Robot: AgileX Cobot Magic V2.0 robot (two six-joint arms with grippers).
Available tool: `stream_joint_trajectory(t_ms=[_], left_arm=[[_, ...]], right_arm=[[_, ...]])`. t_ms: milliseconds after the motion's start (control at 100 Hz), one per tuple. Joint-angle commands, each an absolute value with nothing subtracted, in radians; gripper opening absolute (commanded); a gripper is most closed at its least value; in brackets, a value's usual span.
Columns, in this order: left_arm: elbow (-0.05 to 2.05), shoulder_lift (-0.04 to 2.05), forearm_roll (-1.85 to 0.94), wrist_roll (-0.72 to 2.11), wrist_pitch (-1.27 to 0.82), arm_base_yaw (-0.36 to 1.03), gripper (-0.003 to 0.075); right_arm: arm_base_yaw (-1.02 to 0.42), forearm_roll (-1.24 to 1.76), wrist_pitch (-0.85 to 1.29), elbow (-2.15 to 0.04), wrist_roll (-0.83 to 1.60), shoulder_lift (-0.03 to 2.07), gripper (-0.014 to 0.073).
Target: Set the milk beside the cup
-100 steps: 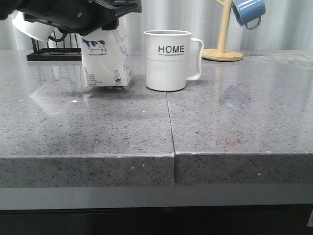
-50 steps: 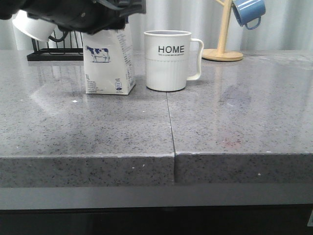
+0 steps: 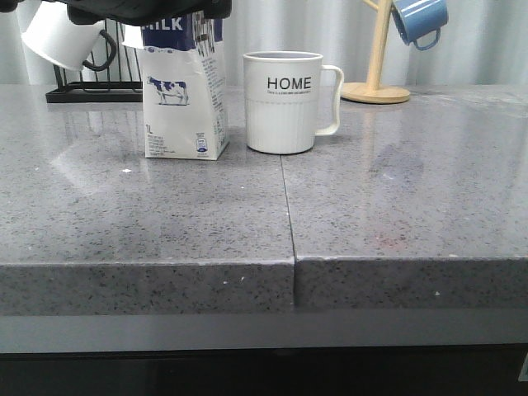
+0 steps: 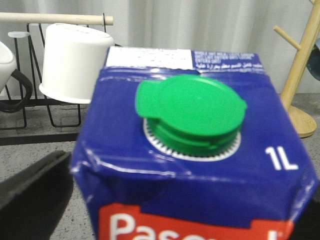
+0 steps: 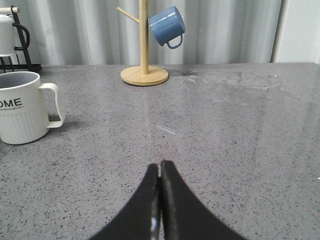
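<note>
The milk (image 3: 183, 99) is a white carton with a dark blue top and a cow picture. It stands upright on the grey table, just left of the cup (image 3: 282, 103), with a narrow gap between them. The cup is a ribbed white mug lettered "HOME", its handle to the right. My left gripper (image 3: 157, 10) is around the carton's top, open. In the left wrist view its black finger (image 4: 35, 195) stands clear of the carton (image 4: 190, 165), whose blue top fills the view. My right gripper (image 5: 160, 167) is shut and empty, over the table to the right of the cup (image 5: 22, 115).
A black wire rack (image 3: 91, 87) with white mugs (image 3: 58, 41) stands behind the milk at the back left. A wooden mug tree (image 3: 378, 82) with a small blue mug (image 3: 419, 21) stands at the back right. A seam (image 3: 285, 206) runs down the tabletop.
The milk came down from a tilted, lifted pose to stand flat beside the cup. My left gripper then let go and rose, uncovering the carton's blue top.
</note>
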State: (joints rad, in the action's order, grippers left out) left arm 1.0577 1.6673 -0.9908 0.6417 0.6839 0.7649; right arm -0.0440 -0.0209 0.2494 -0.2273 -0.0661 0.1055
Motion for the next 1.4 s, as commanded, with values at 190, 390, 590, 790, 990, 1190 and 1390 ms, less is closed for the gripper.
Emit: stream_joint_trajectory(t_ms=[190,390,590,790,990,1190,1390], left_arm=[[1.053,1.612,-0.975,0.642,0.715,0.797,0.0677],[1.015,1.585,-0.987,0.642,0.719,0.810,0.0677],[0.953,1.511,-0.989,0.644,0.721,0.810,0.0676],[0.883,1.410,-0.967,0.644,0.678,0.812,0.0676],[0.808,1.297,-0.916,0.644,0.665,0.793,0.0675],[0.741,1.198,-0.834,0.640,0.646,0.669,0.0673],[0.712,1.119,-0.637,0.470,0.494,0.461,0.0672]], right_arm=[[-0.045,-0.031,0.169,-0.256,-0.061,0.115,-0.0122],[-0.045,-0.031,0.169,-0.256,-0.061,0.115,-0.0122],[-0.045,-0.031,0.170,-0.256,-0.061,0.115,-0.0122],[-0.045,-0.031,0.169,-0.256,-0.061,0.115,-0.0122],[-0.045,-0.031,0.169,-0.256,-0.061,0.115,-0.0122],[-0.045,-0.031,0.169,-0.256,-0.061,0.115,-0.0122],[-0.045,-0.031,0.169,-0.256,-0.061,0.115,-0.0122]])
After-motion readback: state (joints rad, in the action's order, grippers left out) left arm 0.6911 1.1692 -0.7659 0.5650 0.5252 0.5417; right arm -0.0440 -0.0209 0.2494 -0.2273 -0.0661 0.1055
